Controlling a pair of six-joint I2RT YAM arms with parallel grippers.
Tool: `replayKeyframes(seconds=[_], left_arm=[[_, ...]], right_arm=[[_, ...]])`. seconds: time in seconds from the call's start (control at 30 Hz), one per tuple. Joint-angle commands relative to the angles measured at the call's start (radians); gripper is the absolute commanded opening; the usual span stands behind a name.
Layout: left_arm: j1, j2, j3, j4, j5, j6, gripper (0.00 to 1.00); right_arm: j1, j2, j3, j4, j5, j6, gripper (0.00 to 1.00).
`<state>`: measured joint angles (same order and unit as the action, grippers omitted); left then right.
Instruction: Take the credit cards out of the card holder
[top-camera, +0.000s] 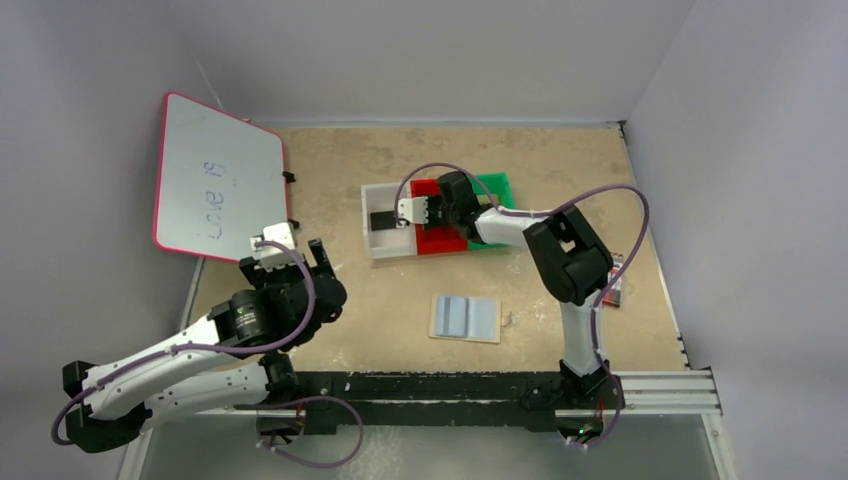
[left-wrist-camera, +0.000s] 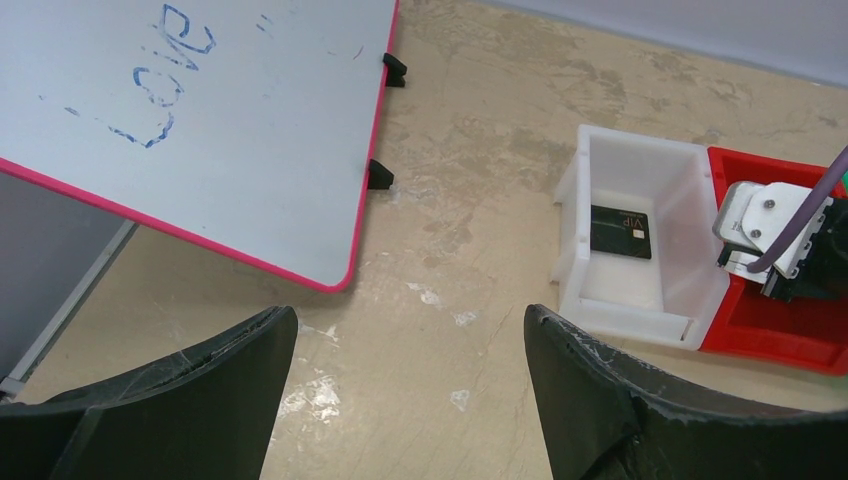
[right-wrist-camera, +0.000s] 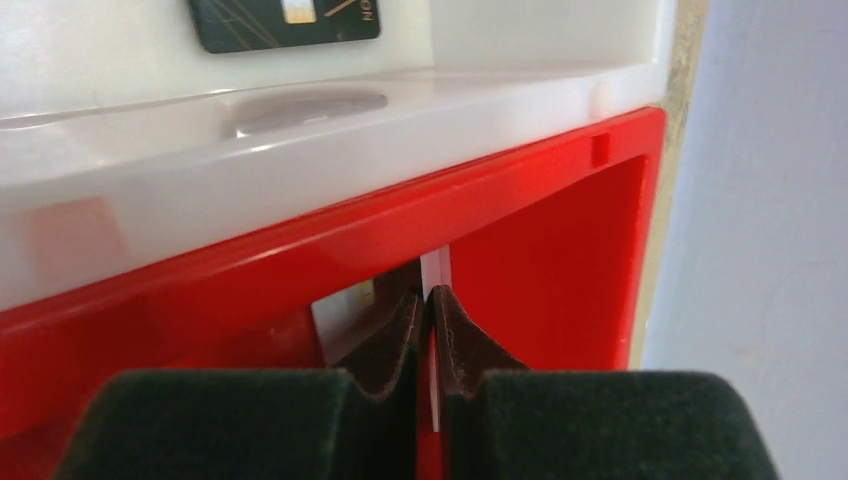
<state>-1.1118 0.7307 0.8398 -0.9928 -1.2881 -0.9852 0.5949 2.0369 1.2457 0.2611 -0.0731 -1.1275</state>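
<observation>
The card holder (top-camera: 466, 318) lies open and flat on the table in front of the arm bases, both pale panels up. My right gripper (right-wrist-camera: 430, 295) reaches down into the red bin (right-wrist-camera: 560, 230), shut on a thin pale credit card (right-wrist-camera: 436, 272) seen edge-on between its fingertips. Another pale card (right-wrist-camera: 340, 322) lies on the bin floor just left of the fingers. A black credit card (left-wrist-camera: 621, 231) rests in the white bin (left-wrist-camera: 640, 160). My left gripper (left-wrist-camera: 410, 312) hovers open over bare table near the whiteboard, nothing between its fingers.
White bin (top-camera: 385, 247), red bin (top-camera: 437, 241) and green bin (top-camera: 495, 185) stand side by side at mid-table. A pink-framed whiteboard (top-camera: 215, 185) leans at the far left. A pack of markers (top-camera: 616, 280) lies by the right arm. The right table edge meets the wall.
</observation>
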Motion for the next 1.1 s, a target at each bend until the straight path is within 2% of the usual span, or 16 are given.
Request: replayKeyframes(seconds=[0.0, 0.13, 0.23, 0.43, 0.5, 0.6, 0.67, 0.73, 0.87, 1.07], left_arm=[[0.003, 0.004, 0.038, -0.007, -0.036, -0.016, 0.84], [0.004, 0.003, 0.039, -0.007, -0.036, -0.016, 0.84], [0.003, 0.004, 0.039, -0.008, -0.036, -0.016, 0.84], [0.003, 0.006, 0.039, -0.007, -0.034, -0.015, 0.84], [0.003, 0.005, 0.039, -0.007, -0.034, -0.016, 0.84], [0.003, 0.006, 0.038, -0.007, -0.035, -0.016, 0.84], [0.003, 0.003, 0.039, -0.007, -0.036, -0.015, 0.84], [0.003, 0.000, 0.040, -0.015, -0.036, -0.019, 0.84], [0.004, -0.011, 0.044, -0.034, -0.048, -0.041, 0.84], [0.003, -0.013, 0.047, -0.049, -0.053, -0.053, 0.84]], right_arm=[[-0.006, 0.005, 0.041, 0.027, -0.011, -0.047, 0.10], [-0.007, -0.004, 0.041, 0.009, -0.007, -0.047, 0.13], [-0.007, -0.018, 0.041, -0.011, -0.016, -0.038, 0.21], [-0.009, -0.056, 0.045, -0.013, -0.005, 0.002, 0.24], [-0.008, -0.076, 0.049, -0.023, -0.014, 0.014, 0.33], [-0.008, -0.105, 0.057, -0.054, -0.042, 0.041, 0.35], [-0.008, -0.121, 0.065, -0.082, -0.062, 0.058, 0.44], [-0.008, -0.132, 0.075, -0.112, -0.058, 0.074, 0.46], [-0.009, -0.166, 0.080, -0.105, -0.045, 0.158, 0.48], [-0.008, -0.247, 0.002, 0.031, -0.019, 0.406, 0.50]])
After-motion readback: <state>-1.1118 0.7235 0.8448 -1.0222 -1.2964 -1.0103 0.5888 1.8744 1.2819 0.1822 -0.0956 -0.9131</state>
